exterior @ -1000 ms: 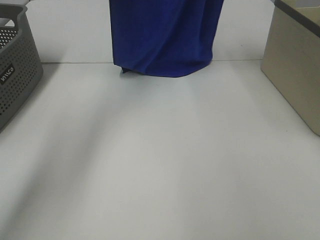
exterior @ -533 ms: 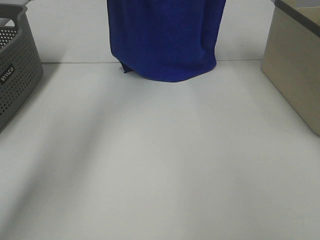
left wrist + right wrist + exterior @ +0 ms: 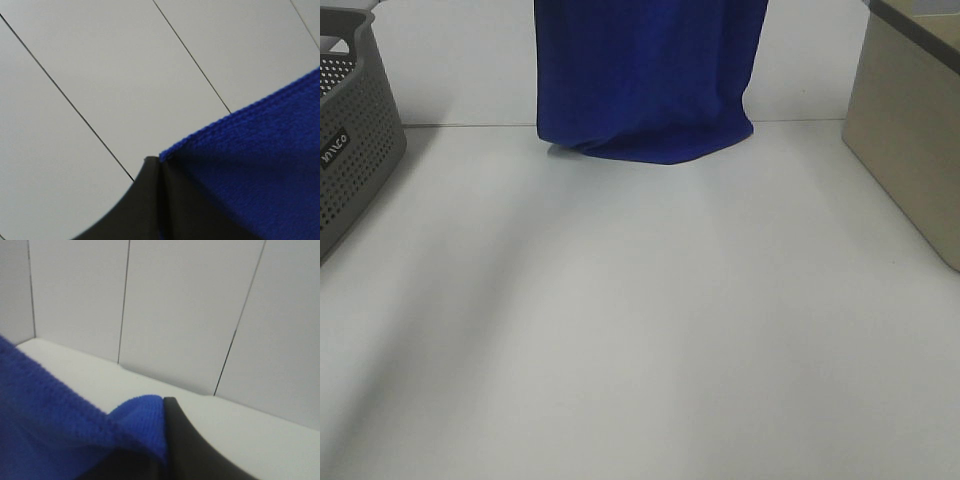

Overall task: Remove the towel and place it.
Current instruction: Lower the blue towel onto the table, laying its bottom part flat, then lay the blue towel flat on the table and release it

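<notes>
**A:** Where is the towel (image 3: pixel 645 80)?

**B:** It hangs as a broad blue sheet over the far middle of the table (image 3: pixel 640 330) and runs up out of the top of the high view. Its lower hem is bunched into soft folds and seems to touch the tabletop just in front of the wall (image 3: pixel 450 60).

**A:** And the containers?

**B:** The towel is outside both. The grey basket (image 3: pixel 355 150) stands at the table's left edge, well apart from the cloth. Its perforated side and a small label show, but only a sliver of the inside does, so I cannot tell what it holds. The beige box (image 3: pixel 910 140) stands at the right edge, also well apart. Its dark rim shows, but its inside is cut off by the picture's edge, so I cannot tell there either.

**A:** What are the claws doing?

**B:** The left gripper (image 3: pixel 155 162) has its black fingers pressed together on a corner of the towel, and the stitched edge runs away from the tips. The right gripper (image 3: pixel 164 402) is likewise clamped on the cloth, with a blue fold bulging against one dark finger. Both wrist views look past the fingers to pale wall panels with thin dark seams.
</notes>
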`<state>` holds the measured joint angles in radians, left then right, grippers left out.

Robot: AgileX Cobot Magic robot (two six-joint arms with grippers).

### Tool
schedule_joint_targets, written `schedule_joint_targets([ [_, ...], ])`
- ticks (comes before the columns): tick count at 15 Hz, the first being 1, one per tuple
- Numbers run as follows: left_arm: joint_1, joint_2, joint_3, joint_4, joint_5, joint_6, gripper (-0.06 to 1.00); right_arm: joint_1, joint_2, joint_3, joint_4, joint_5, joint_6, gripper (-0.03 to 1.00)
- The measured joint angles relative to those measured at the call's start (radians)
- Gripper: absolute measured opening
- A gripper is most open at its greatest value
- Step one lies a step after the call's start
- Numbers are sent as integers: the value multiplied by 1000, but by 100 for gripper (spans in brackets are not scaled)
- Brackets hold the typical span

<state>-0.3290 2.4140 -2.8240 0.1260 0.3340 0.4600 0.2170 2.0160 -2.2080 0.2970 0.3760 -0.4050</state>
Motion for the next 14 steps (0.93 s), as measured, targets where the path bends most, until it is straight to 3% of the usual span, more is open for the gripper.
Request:
schedule_joint_targets([
  [4, -1, -135, 0, -45, 402, -18, 0, 2, -133, 0, -4, 298, 28, 2],
  [6, -2, -190, 0, -66, 538, -23, 0, 2, -184, -1, -16, 402, 51, 2],
  [9, -8, -269, -1, -99, 833, -75, 0, 2, -241, -1, -17, 651, 110, 2],
  [10, -8, -286, 7, -117, 868, -131, 0, 2, -248, -1, -15, 743, 128, 2],
  [12, -8, -326, 69, -163, 879, -229, 0, 2, -250, -1, -12, 826, 152, 2],
  [14, -5, -429, 314, -215, 879, -282, 0, 2, -292, 61, -21, 838, 176, 2],
])
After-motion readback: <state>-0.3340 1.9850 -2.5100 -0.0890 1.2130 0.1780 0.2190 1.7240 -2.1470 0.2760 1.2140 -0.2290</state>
